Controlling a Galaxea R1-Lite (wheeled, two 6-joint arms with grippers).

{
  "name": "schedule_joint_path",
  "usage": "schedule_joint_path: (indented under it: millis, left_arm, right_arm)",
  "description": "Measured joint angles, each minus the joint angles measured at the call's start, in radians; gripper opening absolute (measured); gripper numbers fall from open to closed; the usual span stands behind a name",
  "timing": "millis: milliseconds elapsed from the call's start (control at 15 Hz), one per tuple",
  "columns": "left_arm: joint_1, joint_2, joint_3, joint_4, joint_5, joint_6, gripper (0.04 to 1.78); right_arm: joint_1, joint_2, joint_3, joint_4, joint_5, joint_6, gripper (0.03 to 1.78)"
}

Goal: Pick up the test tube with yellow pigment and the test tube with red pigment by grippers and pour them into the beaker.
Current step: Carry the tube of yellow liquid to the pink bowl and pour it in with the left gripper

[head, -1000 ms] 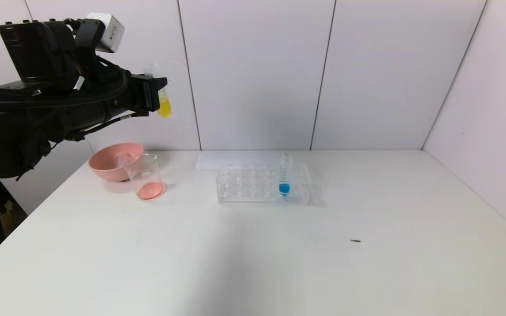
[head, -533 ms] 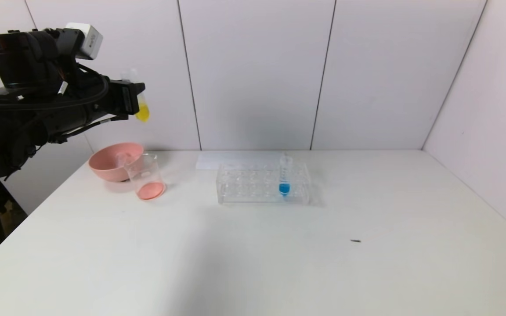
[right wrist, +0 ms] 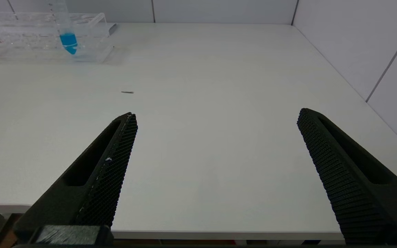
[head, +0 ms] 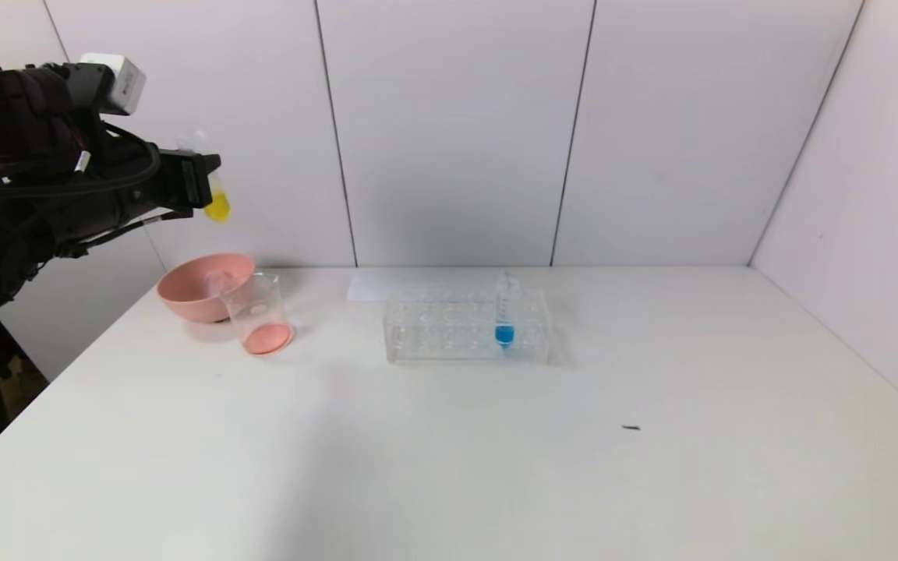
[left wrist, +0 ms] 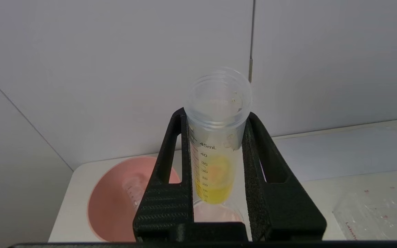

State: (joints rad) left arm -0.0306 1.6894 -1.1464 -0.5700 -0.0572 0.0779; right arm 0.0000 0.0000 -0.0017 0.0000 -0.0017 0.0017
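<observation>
My left gripper hangs high over the table's far left, shut on the test tube with yellow pigment. The tube is nearly upright with its yellow tip down. In the left wrist view the black fingers clamp both sides of the tube just below its open mouth. The beaker stands on the table below and slightly to the right, with a thin pink-red layer at its bottom. The test tube with red pigment is out of view. My right gripper is open and empty over the table's near edge.
A pink bowl sits against the beaker's far left side, with a clear graduated tube lying in it. A clear rack at mid-table holds a tube with blue liquid. A wall stands close behind.
My left gripper has carried the yellow tube leftward and slightly down, from right of the beaker to above the pink bowl. Nothing else has moved.
</observation>
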Motion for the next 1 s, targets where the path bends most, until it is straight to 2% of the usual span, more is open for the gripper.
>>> schedule_joint_path:
  millis: [600,1000]
  left_arm:
    - [0.149,0.031,0.029,-0.004,-0.04,0.0,0.44]
    - [0.173,0.049,0.077,-0.04,-0.05,-0.001,0.44]
  right_arm:
    - [0.0,0.0,0.0,0.0,0.0,0.0,1.7]
    - [0.0,0.0,0.0,0.0,0.0,0.0,1.7]
